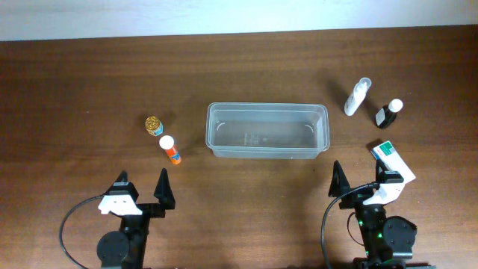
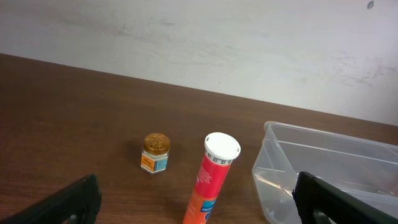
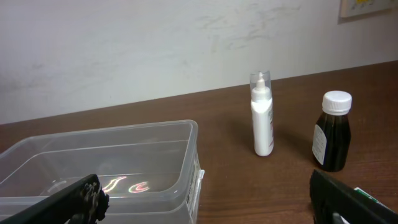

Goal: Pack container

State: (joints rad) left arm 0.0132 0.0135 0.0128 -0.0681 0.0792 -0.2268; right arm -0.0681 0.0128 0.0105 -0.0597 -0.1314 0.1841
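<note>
Currently the container [image 1: 267,129] sits empty at table centre, long side facing both arms. The left gripper [image 1: 142,184] and right gripper [image 1: 361,181] are spread wide, nothing held, well short of it. The orange tube [image 1: 170,149] stands near the container's left end. Judgement: pinch the tube body below its cap, lift it above the rim, and release it low inside to avoid a bounce.

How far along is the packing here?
Done: nothing; the clear plastic rectangular tub is empty. In hand: nothing; the left gripper and right gripper are both open and empty, short of the tub. Left: everything. The small gold-lidded jar, orange white-capped tube, white squeeze bottle, dark white-capped bottle and green-and-white box all sit outside the tub.
</note>
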